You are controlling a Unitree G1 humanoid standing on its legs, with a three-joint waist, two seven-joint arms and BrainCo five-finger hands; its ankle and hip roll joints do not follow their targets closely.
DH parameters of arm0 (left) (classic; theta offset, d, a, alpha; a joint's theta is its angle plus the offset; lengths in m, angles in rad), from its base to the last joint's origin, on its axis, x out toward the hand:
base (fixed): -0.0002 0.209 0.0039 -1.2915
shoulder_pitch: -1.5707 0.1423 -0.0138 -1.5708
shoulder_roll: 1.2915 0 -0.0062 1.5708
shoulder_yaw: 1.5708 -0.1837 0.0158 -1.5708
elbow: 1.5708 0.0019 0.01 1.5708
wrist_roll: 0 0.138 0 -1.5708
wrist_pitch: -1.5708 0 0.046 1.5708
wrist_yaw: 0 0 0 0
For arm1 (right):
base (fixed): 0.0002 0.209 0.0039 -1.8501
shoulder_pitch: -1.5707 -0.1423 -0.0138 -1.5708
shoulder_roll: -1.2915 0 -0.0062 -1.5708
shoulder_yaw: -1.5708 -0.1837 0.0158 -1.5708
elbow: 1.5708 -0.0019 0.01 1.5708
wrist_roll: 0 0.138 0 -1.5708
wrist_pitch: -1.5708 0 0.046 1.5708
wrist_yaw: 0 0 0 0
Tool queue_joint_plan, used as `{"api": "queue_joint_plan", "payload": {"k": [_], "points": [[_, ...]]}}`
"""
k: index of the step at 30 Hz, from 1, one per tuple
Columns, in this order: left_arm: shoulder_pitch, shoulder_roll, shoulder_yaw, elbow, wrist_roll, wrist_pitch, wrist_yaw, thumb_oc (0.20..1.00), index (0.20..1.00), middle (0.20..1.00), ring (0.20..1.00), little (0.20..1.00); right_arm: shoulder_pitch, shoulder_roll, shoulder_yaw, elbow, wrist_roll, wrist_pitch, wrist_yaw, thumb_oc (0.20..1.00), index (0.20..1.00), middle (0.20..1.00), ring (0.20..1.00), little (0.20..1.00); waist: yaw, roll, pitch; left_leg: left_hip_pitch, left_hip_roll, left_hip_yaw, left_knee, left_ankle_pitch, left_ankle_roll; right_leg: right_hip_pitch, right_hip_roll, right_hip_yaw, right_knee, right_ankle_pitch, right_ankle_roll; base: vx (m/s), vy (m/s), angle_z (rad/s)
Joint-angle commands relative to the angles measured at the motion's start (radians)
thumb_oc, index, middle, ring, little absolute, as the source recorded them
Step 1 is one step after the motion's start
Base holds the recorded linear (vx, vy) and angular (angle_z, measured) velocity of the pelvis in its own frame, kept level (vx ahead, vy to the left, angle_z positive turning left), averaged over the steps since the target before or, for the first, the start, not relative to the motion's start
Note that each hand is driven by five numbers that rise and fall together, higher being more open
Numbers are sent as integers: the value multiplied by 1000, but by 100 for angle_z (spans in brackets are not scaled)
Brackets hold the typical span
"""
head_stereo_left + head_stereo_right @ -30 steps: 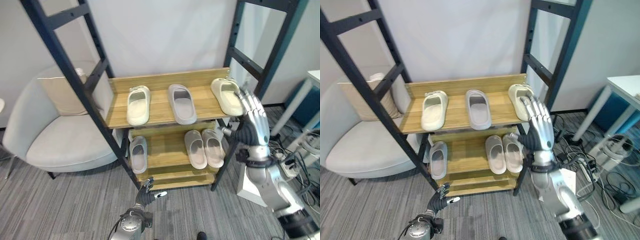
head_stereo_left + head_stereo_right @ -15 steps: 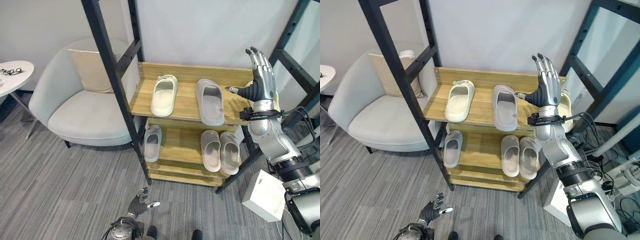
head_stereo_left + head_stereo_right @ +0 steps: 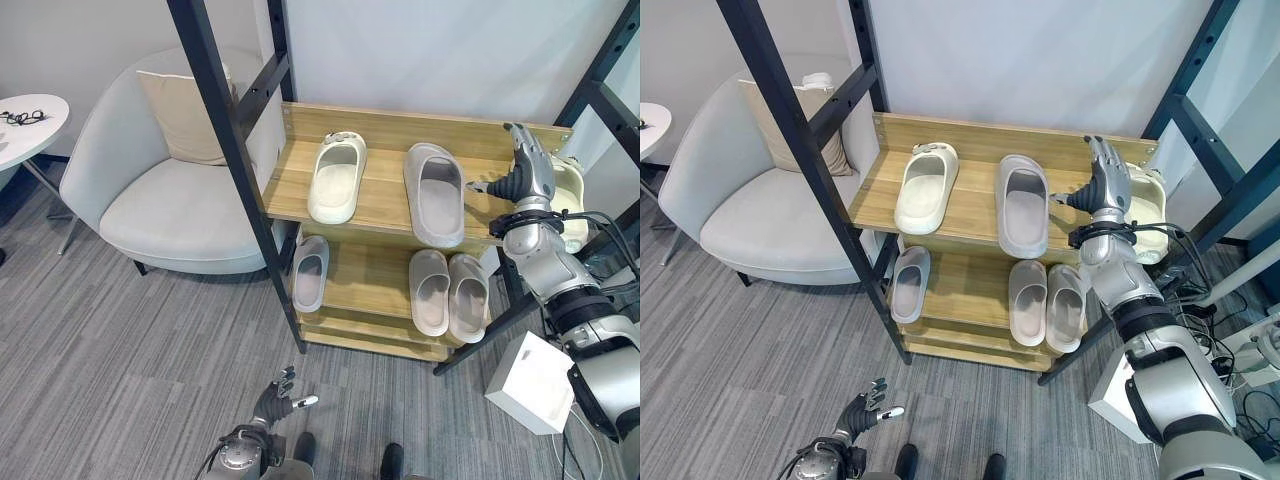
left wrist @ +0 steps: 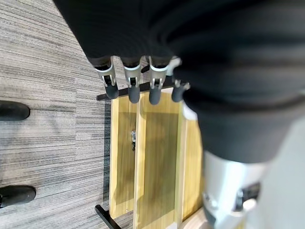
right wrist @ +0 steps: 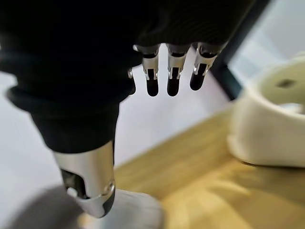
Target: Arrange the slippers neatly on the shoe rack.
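Left robot hand: hangs low at about 6 o'clock over the carpet, fingers straight and relaxed, holding nothing.
Armchair: at 9 o'clock, just beside the shoe rack.
Top shelf, left to right: a cream slipper, a grey slipper, then a second cream slipper at the far right end, partly behind the right arm.
Lower shelf: one grey slipper alone at the left, a pale pair side by side at the right.
Right robot hand: raised at 2 o'clock between the grey slipper and the far cream one, fingers extended, thumb apart, gripping nothing (its wrist view shows the cream slipper just beside the fingertips, not touching).
Handling, as a judgement: the slippers look like light moulded foam, soft yet shape-keeping, not fragile, likely to slide easily on the wood.
Where to hold: probably across the strap, thumb under, or a flat push against the sidewall.
Risk: that end slipper seems to overhang the shelf edge, so a nudge outward could tip it off.
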Motion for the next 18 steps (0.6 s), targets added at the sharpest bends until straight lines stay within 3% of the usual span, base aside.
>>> {"api": "queue_joint_plan", "payload": {"k": [1, 5, 6, 7, 8, 13, 18], "points": [[-74, 22, -13, -6, -33, -35, 4, 1000, 1000, 1000, 1000, 1000, -186, -67, 40, 70, 41, -30, -4, 1000, 1000, 1000, 1000, 1000, 28, -41, 22, 65, -57, -47, -1, -194, 58, 106, -2, 4, 3, -236, 6, 35, 8, 0], [-77, 21, -17, 11, -47, -35, 7, 1000, 1000, 1000, 1000, 1000, -223, -49, 67, 162, 88, -33, 14, 1000, 1000, 1000, 1000, 1000, 33, -47, 26, 55, -58, -53, -1, -191, 56, 98, -2, -5, 3, -235, 7, 31, 9, 2], [-81, 21, -15, 13, -50, -35, 10, 1000, 1000, 1000, 1000, 1000, -230, -43, 67, 174, 99, -33, 13, 580, 580, 580, 580, 580, 33, -48, 28, 51, -59, -56, 0, -189, 55, 96, -2, -6, 3, -236, 7, 0, 0, 0], [-84, 19, -18, 16, -51, -34, 13, 1000, 1000, 1000, 1000, 1000, -232, -36, 67, 199, 112, -34, 12, 244, 244, 244, 244, 244, 35, -48, 29, 48, -60, -58, 2, -188, 55, 94, -3, -8, 3, -235, 7, 7, 10, 4], [-89, 18, -19, 20, -55, -32, 15, 1000, 1000, 1000, 1000, 1000, -240, -30, 69, 240, 131, -35, 15, 200, 200, 200, 200, 200, 37, -49, 32, 43, -61, -60, 1, -186, 54, 91, -2, -11, 3, -235, 9, 5, 10, 18], [-96, 16, -20, 34, -68, -30, 20, 1000, 1000, 1000, 1000, 1000, -233, -16, 78, 357, 199, -38, 57, 200, 200, 200, 200, 200, 32, -49, 28, 49, -62, -60, -6, -186, 54, 94, -5, -16, 3, -235, 11, 10, 13, 8], [-100, 15, -25, 37, -62, -28, 22, 1000, 1000, 1000, 1000, 1000, -223, -13, 80, 342, 220, -46, 63, 200, 200, 200, 200, 200, 22, -49, 28, 50, -61, -56, -7, -187, 56, 92, -7, -13, 3, -234, 12, 0, 0, 0]]}}
